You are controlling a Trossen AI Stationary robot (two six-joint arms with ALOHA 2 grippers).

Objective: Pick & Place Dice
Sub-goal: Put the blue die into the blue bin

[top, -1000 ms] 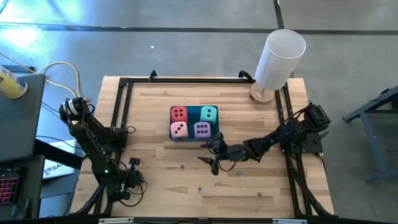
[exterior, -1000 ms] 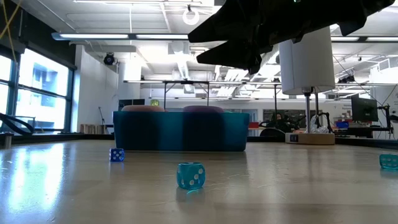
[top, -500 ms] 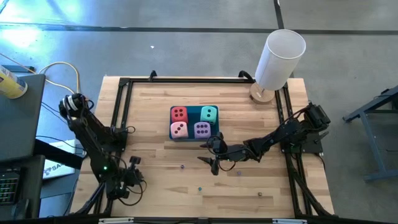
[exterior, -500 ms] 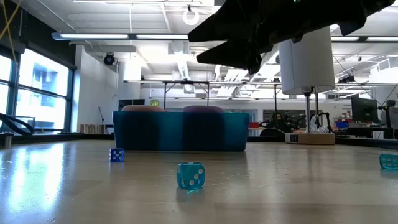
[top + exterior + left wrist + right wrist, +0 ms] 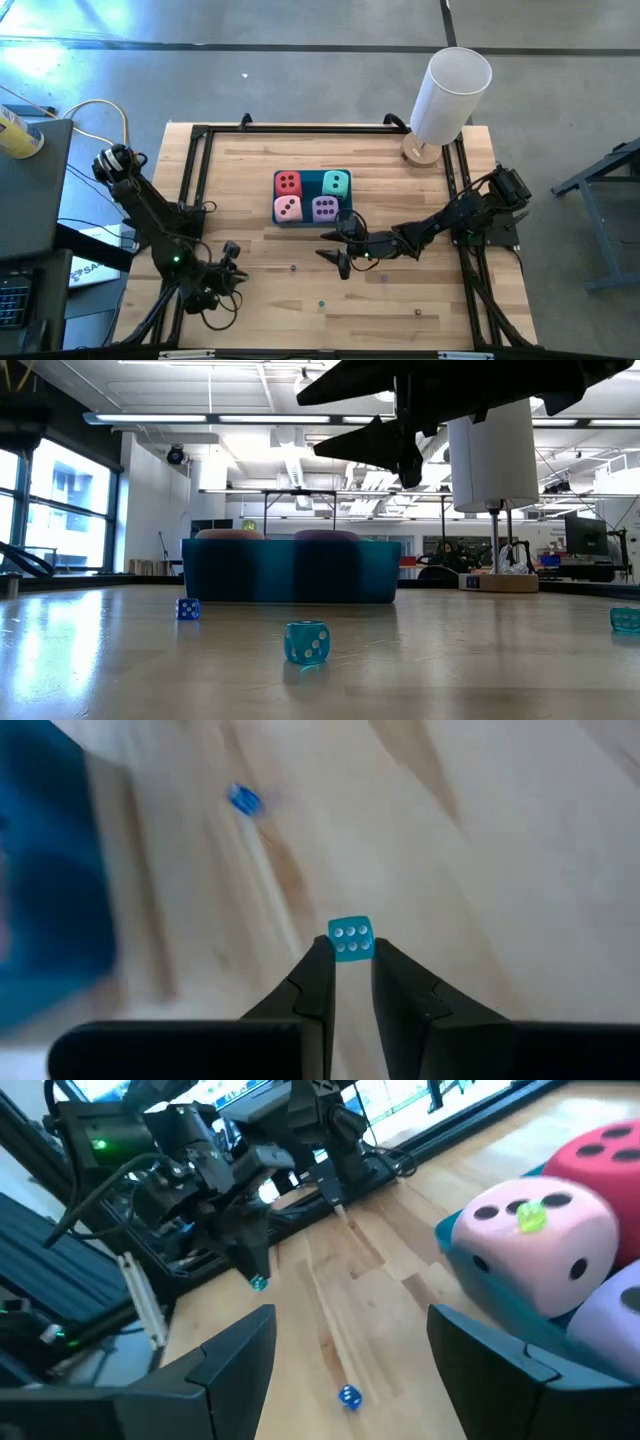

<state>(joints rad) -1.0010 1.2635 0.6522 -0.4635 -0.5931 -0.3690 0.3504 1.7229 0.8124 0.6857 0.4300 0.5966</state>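
Pinching is what the left gripper (image 5: 350, 954) seems to be doing. Its two fingers are almost closed, and a tiny teal cube (image 5: 351, 938) sits right at their very tips. It hangs over the near left part of the table (image 5: 250, 160), well away from the blue tray (image 5: 310, 224).

The right gripper (image 5: 340, 262) hovers just in front of the tray. Its fingers are spread wide and it holds nothing.

All four big dice sit inside the tray. The red die (image 5: 287, 183) and the teal die (image 5: 337, 184) are at the back. The pink die (image 5: 288, 208) and the purple die (image 5: 324, 208) are at the front. There is a gap between the left pair and the right pair.

What could go wrong? I think the tiny cube could pop out, because only the tips have it. A quick swing or a small bump could send it rolling off the table.

The right gripper is very near the tray. If it goes forward too low, it could hit the wall and push the tray away.

The big dice are close together. A finger could fit in the gap between the pairs, but it could still squash a soft die or drag its neighbor out too.

A tiny blue cube (image 5: 293, 267) lies on the wood near the right gripper and could get knocked away.
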